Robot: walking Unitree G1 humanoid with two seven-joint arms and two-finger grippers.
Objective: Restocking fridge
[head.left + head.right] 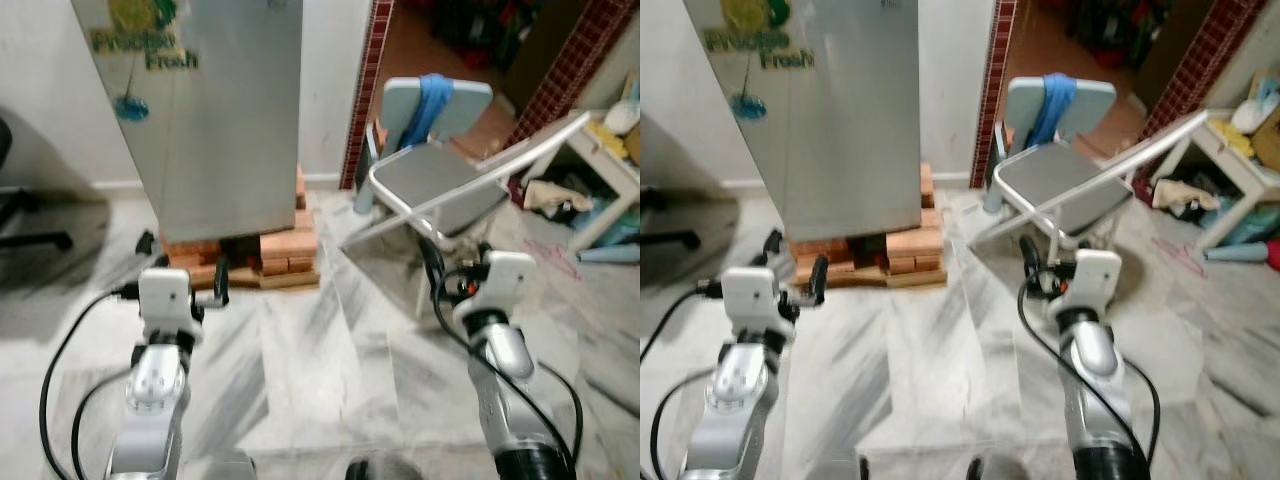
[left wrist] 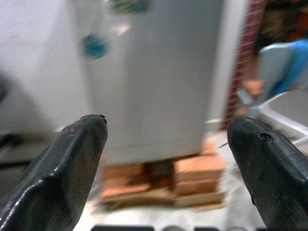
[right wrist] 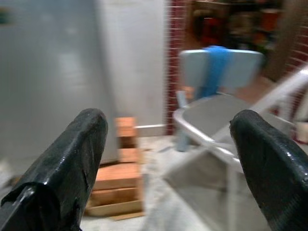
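Fridge (image 1: 215,110): grey, door closed, stickers near top, raised on bricks (image 1: 275,250) against the wall, ahead-left. Left gripper (image 2: 168,159) and right gripper (image 3: 168,159) both spread wide, empty, above marble floor (image 1: 330,370). Grey chair (image 1: 440,180) beside the fridge, right.

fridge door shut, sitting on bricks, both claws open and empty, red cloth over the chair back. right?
One thing is off: the cloth draped over the chair back is blue, not red, as the left eye view shows. The rest holds: the fridge is shut and stands on bricks, and the left claw and right claw are both open and empty.
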